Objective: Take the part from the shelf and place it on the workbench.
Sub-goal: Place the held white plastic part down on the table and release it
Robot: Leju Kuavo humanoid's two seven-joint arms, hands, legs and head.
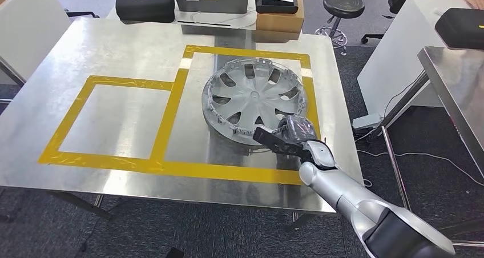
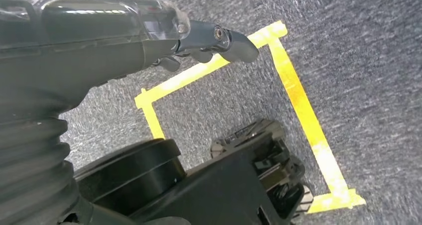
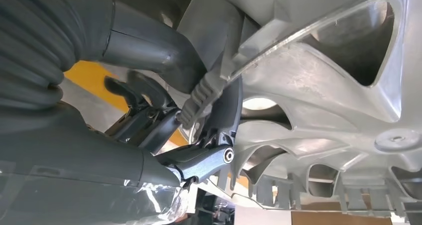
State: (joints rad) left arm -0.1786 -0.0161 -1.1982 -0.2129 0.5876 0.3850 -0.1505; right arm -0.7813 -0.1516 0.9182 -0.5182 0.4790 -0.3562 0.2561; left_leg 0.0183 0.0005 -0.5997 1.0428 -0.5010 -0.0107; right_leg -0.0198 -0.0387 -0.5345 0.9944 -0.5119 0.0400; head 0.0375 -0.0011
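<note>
Left hand (image 2: 199,41) hangs over carpet with yellow tape (image 2: 298,100), holding nothing, fingers apart. Table (image 1: 114,52): grey wheel cover (image 1: 254,95) lies inside right-hand taped square (image 1: 188,107). No readable writing. Right hand (image 1: 291,133) grips its near rim, arm extended.
</note>
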